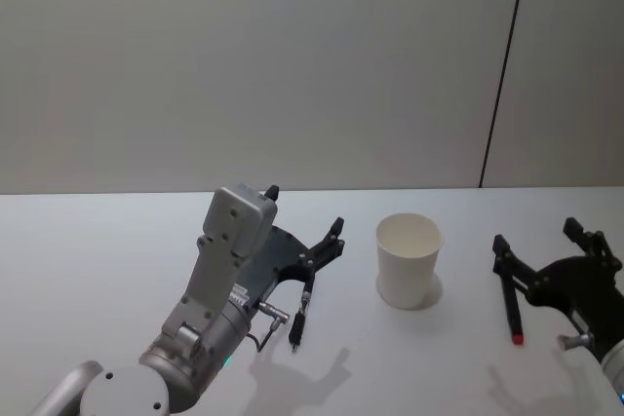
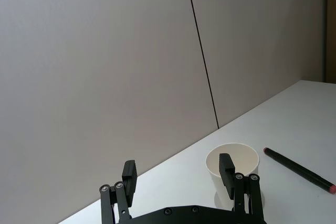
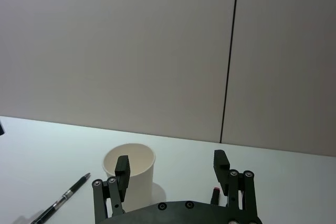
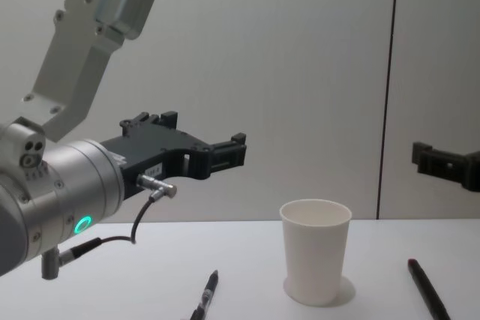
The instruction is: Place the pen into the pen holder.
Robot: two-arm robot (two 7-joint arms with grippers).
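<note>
- The red-tipped pen (image 1: 509, 301) is lying flat on the table, just to the right of the cup (image 1: 409, 260). A second, dark pen (image 1: 300, 317) is lying to the cup's left, and neither is touching it.
- The cup is standing upright between them, and no pen is showing in its mouth.
- The right hand (image 1: 536, 234) is hovering over the red-tipped pen with its fingers spread, gripping nothing. The left hand (image 1: 305, 209) is hanging open and empty above the dark pen's side.
- Either pen is likely sitting too low for an easy pinch, so fingers may be scraping the table or rolling the pen away.
- The cup is looking light. A tilted pen catching its rim, or a passing hand, could be tipping it over.
- The table (image 1: 97, 260) is showing as smooth and white, offering little grip.
- Behind it, a plain grey wall (image 1: 244, 65) is running across, split by a dark seam (image 1: 502, 75).
</note>
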